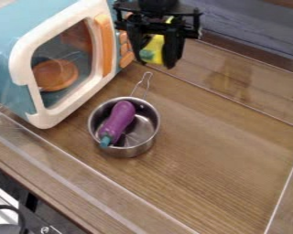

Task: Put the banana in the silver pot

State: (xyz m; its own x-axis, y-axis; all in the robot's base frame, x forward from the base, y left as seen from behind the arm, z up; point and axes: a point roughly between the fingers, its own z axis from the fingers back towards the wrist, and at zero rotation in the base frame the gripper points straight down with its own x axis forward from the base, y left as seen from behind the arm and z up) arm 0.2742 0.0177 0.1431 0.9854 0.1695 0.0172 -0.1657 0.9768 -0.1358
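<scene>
The yellow banana (152,48) hangs upright between the black fingers of my gripper (154,50), which is shut on it, high above the table near the toy microwave's right side. The silver pot (124,128) sits on the wooden table below and to the left of the gripper, its thin wire handle pointing up toward the back. A purple toy eggplant (116,120) lies inside the pot. The banana is well above and behind the pot, touching nothing else.
A teal and cream toy microwave (48,57) stands at the left, with an orange dish (54,75) behind its door. A clear raised rim (149,206) runs along the table's front edge. Bare wood stretches to the right of the pot.
</scene>
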